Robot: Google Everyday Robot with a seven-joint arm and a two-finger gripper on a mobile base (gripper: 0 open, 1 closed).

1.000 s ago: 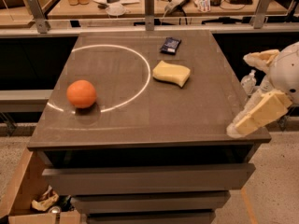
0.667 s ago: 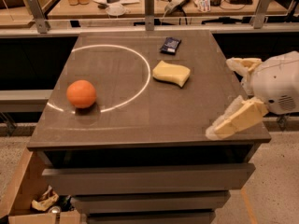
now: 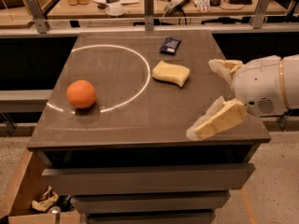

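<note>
Closest to me, the tool (image 3: 203,99) has slid in from the right. It now hangs over the front right corner of the tabletop (image 3: 140,120), further in than a second ago. Its fingers are spread wide with nothing between them. The nearest thing is the yellow sponge (image 3: 171,73), up and to the left, not touched. The orange (image 3: 81,94) sits well off left, just inside the white ring (image 3: 148,73). A dark snack packet (image 3: 170,45) lies behind the sponge. None of those three have budged.
</note>
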